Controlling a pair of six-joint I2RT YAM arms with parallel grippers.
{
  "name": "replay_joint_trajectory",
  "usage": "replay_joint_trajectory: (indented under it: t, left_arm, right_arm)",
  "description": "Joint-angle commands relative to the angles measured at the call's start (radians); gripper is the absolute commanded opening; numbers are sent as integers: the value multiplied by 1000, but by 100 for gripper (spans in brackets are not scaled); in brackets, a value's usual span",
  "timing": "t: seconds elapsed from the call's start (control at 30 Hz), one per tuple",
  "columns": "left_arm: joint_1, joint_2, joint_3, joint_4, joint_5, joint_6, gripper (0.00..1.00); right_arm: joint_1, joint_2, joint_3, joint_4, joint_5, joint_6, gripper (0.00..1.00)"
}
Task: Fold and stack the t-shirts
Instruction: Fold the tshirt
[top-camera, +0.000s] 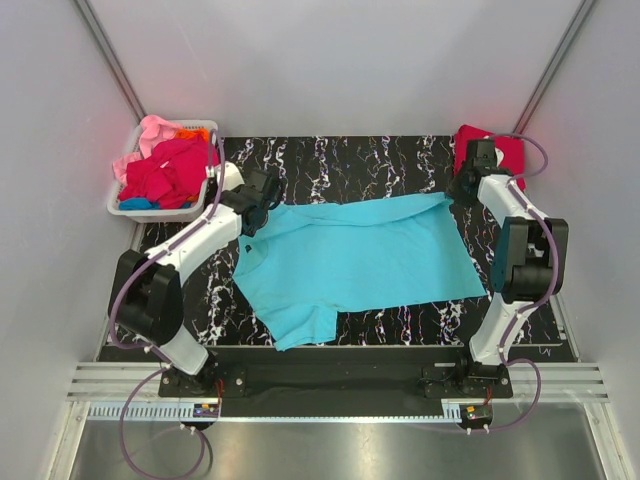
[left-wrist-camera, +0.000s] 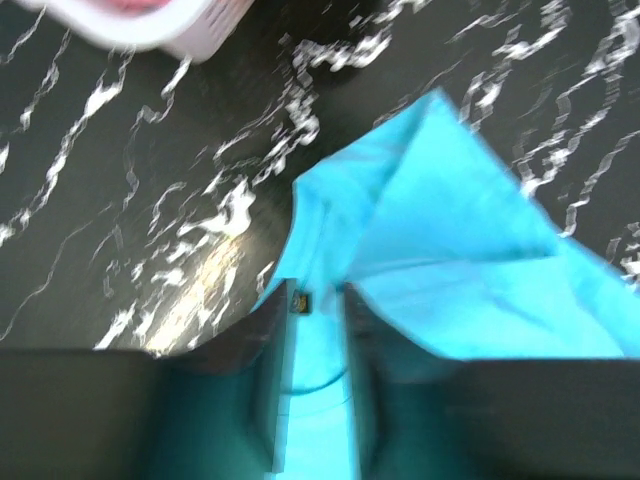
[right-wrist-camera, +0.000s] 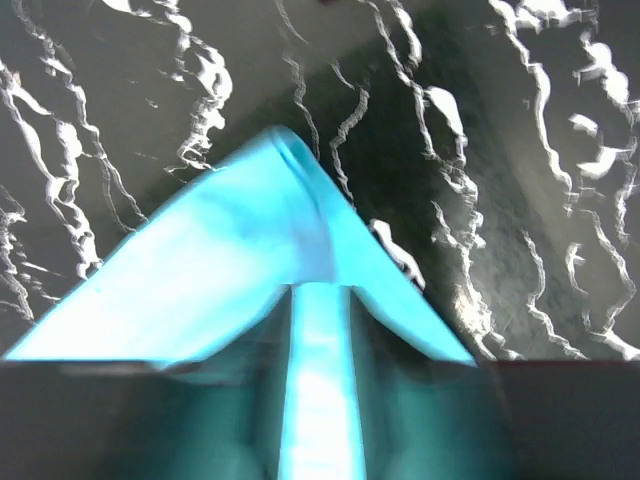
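Observation:
A turquoise t-shirt (top-camera: 355, 255) lies spread across the black marbled table, with one sleeve toward the near edge. My left gripper (top-camera: 262, 203) sits over its far left corner. In the left wrist view, the left gripper's (left-wrist-camera: 318, 295) jaws stand slightly apart with the turquoise cloth (left-wrist-camera: 450, 270) showing in the gap. My right gripper (top-camera: 462, 185) is at the far right corner. In its own view, the right gripper (right-wrist-camera: 320, 292) also stands parted over a folded point of the cloth (right-wrist-camera: 230, 270). A crimson red t-shirt (top-camera: 495, 150) lies folded at the back right.
A white slotted basket (top-camera: 150, 212) at the back left holds crumpled pink, magenta-red, orange and blue shirts; its corner (left-wrist-camera: 190, 30) shows in the left wrist view. Grey walls close in on the table's left, right and far sides.

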Motion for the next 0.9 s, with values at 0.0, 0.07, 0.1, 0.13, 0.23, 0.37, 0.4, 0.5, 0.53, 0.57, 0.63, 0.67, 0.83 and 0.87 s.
replay_joint_trajectory:
  t: [0.0,0.07,0.1,0.13,0.23,0.37,0.4,0.5,0.53,0.57,0.63,0.67,0.83,0.87]
  left_arm:
    - [-3,29,48,-132,-19,-150,41]
    - [-3,28,37,-150,-7,-196,43]
    - [-3,23,31,-156,-1,-207,43]
    - [-3,19,26,-153,7,-215,44]
    - [-4,17,32,-150,33,-216,44]
    - [-15,40,68,-51,129,-99,43]
    - [-15,45,71,-18,167,-66,43]
    - [-15,71,95,45,270,-5,41]
    - [-13,81,113,62,287,23,41]
    - [-13,92,127,71,292,23,41]
    - [2,136,179,79,316,41,41]
    - [14,156,201,82,364,42,41]
    - [89,265,308,123,485,64,41]
    - [102,305,325,126,491,71,41]
  right_arm:
    - [2,-88,-8,-68,80,96,41]
    - [2,-105,-31,-67,109,115,43]
    - [2,-120,-36,-67,113,125,43]
    - [2,-126,-37,-70,120,127,43]
    - [2,-136,-33,-75,89,122,43]
    - [5,-96,-13,-70,-36,78,43]
    - [5,-85,-7,-70,-105,66,42]
    - [16,-53,-5,-68,-188,33,41]
    - [22,-47,-8,-68,-196,30,40]
    - [26,-44,-11,-65,-201,24,40]
    - [43,-42,-18,-56,-213,21,40]
    - [46,-40,-21,-47,-219,21,40]
    - [88,-42,-45,-35,-233,27,39]
    - [91,-44,-50,-24,-235,29,39]
